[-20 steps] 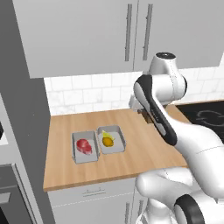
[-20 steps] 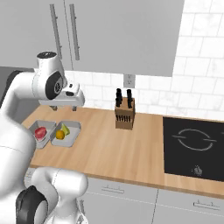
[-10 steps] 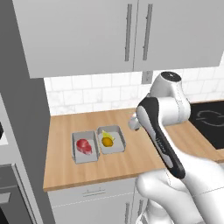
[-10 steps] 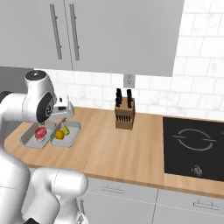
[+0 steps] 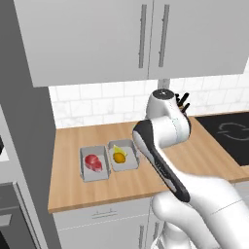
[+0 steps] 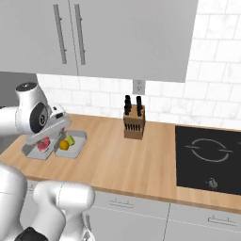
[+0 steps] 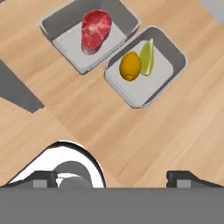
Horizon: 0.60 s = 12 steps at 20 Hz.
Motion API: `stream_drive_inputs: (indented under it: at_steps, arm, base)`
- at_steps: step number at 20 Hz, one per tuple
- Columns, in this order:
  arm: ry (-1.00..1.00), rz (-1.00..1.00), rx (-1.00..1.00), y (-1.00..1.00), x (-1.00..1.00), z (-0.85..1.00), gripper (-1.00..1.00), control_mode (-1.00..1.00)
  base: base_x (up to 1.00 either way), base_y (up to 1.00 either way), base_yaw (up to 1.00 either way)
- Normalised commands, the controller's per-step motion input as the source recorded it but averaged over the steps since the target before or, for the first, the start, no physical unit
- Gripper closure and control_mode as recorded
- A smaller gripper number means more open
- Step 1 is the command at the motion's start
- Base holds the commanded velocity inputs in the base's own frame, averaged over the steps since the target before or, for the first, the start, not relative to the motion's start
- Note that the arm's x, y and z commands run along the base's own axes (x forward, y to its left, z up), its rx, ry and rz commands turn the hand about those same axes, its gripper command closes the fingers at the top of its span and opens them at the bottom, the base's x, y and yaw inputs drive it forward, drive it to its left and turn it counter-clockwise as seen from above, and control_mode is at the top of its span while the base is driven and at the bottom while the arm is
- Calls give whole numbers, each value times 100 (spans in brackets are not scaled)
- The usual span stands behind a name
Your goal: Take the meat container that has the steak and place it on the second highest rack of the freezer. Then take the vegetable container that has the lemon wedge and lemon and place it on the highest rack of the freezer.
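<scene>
Two grey trays lie side by side on the wooden counter. The meat container [image 7: 59, 24] [image 5: 94, 171] holds the red steak [image 7: 96, 29] [image 5: 93, 162]. The vegetable container [image 7: 174, 54] [image 5: 127, 164] holds the orange lemon [image 7: 130, 65] [image 5: 118, 157] and the pale lemon wedge [image 7: 148, 57]. My gripper [image 7: 113, 176] hovers open above bare counter just beside the vegetable container, with nothing between its fingertips [image 7: 43, 178]. In the right base view the hand hangs over the trays [image 6: 75, 147]. The freezer and its racks are out of view.
A knife block [image 6: 133, 123] [image 5: 182, 101] stands at the back against the tiled wall. The black cooktop [image 6: 209, 160] [image 5: 228, 136] lies to the right. Wall cabinets [image 5: 146, 39] hang overhead. A tall grey panel [image 5: 22, 146] closes off the counter's left end.
The arm has swung left and down toward the two trays. The jaws have stayed wide apart. The trays have not moved.
</scene>
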Motion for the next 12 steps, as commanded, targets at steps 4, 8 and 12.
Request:
stream_drive_inputs:
  at_steps: [4, 8, 12]
  arm:
    - [0, 15, -19, 17, 14, -40, -100, -100]
    - [0, 10, -5, 0, 26, -38, -100, -100]
    - [0, 5, 0, 0, 47, -30, -100, -100]
  base:
    - [0, 0, 0]
    - [0, 0, 0]
    - [0, 0, 0]
